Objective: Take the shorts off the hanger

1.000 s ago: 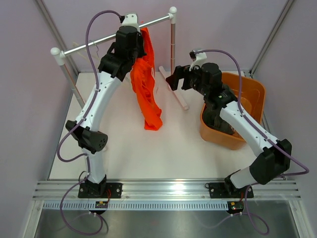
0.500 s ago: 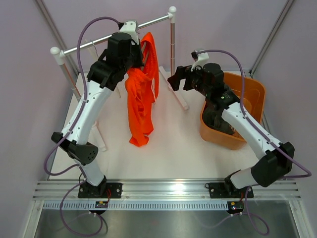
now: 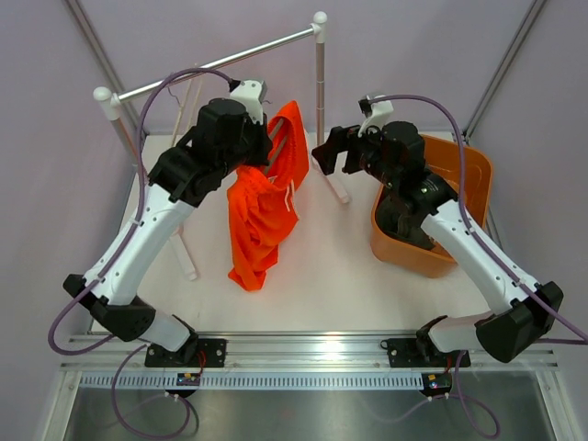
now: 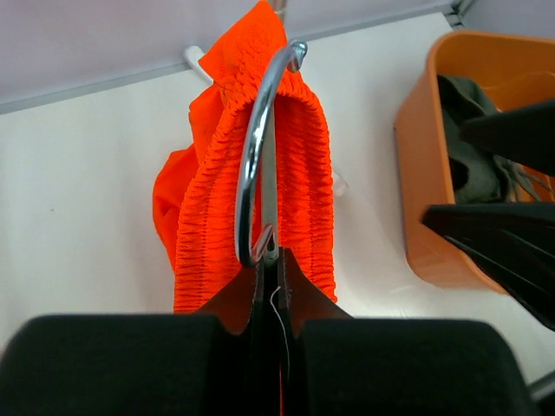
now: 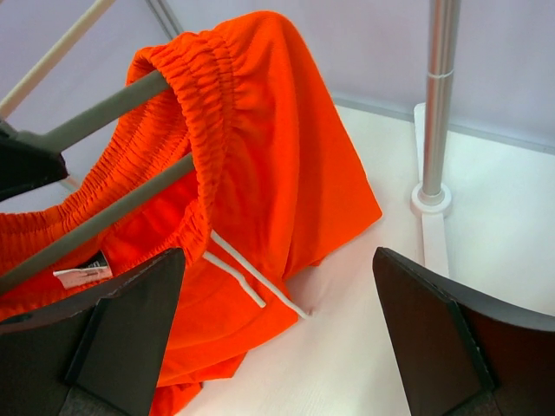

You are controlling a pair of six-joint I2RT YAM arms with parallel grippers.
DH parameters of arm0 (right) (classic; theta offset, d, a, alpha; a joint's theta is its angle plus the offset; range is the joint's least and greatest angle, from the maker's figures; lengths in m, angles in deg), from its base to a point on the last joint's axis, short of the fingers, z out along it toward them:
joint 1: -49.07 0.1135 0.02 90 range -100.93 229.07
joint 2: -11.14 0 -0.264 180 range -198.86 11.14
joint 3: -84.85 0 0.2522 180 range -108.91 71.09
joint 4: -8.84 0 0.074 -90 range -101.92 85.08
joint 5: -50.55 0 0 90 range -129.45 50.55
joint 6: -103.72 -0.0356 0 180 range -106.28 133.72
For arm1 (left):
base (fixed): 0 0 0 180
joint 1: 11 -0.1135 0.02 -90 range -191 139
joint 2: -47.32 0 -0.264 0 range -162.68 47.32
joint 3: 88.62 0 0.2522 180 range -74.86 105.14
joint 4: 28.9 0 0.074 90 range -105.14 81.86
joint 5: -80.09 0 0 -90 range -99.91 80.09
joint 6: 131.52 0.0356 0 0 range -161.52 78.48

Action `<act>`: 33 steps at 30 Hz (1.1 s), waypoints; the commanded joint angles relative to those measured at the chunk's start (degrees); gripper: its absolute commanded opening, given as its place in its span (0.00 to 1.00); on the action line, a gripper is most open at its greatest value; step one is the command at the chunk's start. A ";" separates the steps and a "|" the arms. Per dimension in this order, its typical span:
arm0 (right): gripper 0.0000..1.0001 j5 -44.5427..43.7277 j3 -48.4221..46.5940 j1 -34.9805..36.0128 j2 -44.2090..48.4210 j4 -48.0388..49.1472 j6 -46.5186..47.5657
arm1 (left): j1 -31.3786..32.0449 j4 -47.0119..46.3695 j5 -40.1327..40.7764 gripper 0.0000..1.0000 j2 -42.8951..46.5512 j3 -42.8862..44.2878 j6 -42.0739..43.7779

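- Shorts (image 3: 262,216) hang over a grey hanger (image 5: 104,108), clear of the rail (image 3: 230,60) and on its near side, above the table.
- Left gripper (image 4: 270,264) is clamped tight on the hanger at the base of its metal hook (image 4: 249,165). The gathered waistband (image 5: 186,69) loops around both bars.
- Right gripper (image 3: 333,154), near the rail's right post, faces the fabric with jaws spread fully and nothing in them.
- The step in hand appears to be the right gripper taking the shorts while the left holds the hanger steady.
- The best bite is likely a fold of waistband beyond the bars, cloth only; catching a bar would drag the hanger along.
- The pull should run along the bars toward the hanger's tip, away from the rail, minding the white drawstring (image 5: 251,279).
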 commanded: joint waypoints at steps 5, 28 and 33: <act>0.97 -4.03 -2.61 4.50 1.49 -5.25 0.52 | 7.53 -5.61 -1.65 0.00 7.09 -5.67 1.01; 0.00 -19.58 -8.84 9.25 2.20 -15.53 -2.91 | 13.87 0.36 -4.01 0.00 17.11 -10.07 2.94; 0.00 -26.86 -19.37 9.34 -2.19 -22.12 -1.41 | 15.19 3.09 -5.43 0.00 19.13 -14.19 4.44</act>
